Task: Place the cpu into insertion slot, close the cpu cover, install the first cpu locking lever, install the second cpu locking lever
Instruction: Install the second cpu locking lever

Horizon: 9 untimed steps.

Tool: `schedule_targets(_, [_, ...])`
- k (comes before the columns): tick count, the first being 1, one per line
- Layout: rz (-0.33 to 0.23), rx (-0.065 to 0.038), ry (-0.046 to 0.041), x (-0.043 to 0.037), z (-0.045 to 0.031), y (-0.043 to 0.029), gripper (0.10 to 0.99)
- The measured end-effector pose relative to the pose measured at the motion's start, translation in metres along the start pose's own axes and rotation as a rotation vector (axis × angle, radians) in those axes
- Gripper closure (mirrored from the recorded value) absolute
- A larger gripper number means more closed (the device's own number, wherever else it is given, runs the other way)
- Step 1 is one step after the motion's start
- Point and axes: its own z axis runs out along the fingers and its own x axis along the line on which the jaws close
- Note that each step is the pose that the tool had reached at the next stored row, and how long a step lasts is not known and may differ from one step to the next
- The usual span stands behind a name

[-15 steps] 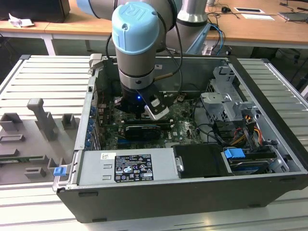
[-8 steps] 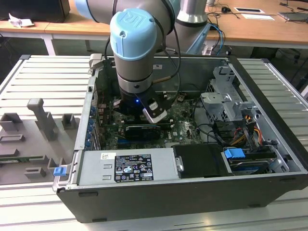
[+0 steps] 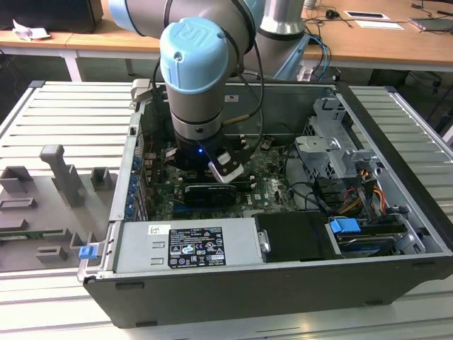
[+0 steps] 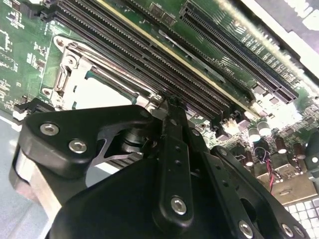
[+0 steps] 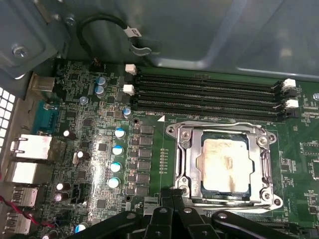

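Exterior view: you see the arm point(image 3: 202, 78) reaching down into the open PC case point(image 3: 283, 283). The gripper point(image 3: 225, 170) hangs low over the green board point(image 3: 272, 185), towards the exterior view's left half of the case. The grey power supply point(image 3: 191, 244) sits along the near wall.

First wrist view: the cpu point(image 5: 225, 165) lies seated in the slot point(image 5: 224, 164), pale top facing up. The cover point(image 5: 189, 159) is down flat around it, chip showing through its window. The black gripper point(image 5: 172, 201) fingers meet at a narrow tip just beside the frame's edge, near a corner screw. The memory slots point(image 5: 209, 94) run along the socket's far side.

Second wrist view: the gripper point(image 4: 172, 107) linkage looks drawn together, fingers pinched with nothing between them. The cpu point(image 4: 102, 94) sits just beyond the tip, the cover point(image 4: 75, 64) around it, the memory slots point(image 4: 149, 59) beside.

Levers: you can't make them out for sure from these views.
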Motion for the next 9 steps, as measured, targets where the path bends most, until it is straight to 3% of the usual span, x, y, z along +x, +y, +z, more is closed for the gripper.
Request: schedule_targets(9, [0.0, 0.0, 0.0001, -0.0004, -0.0077, 0.0022, 0.98])
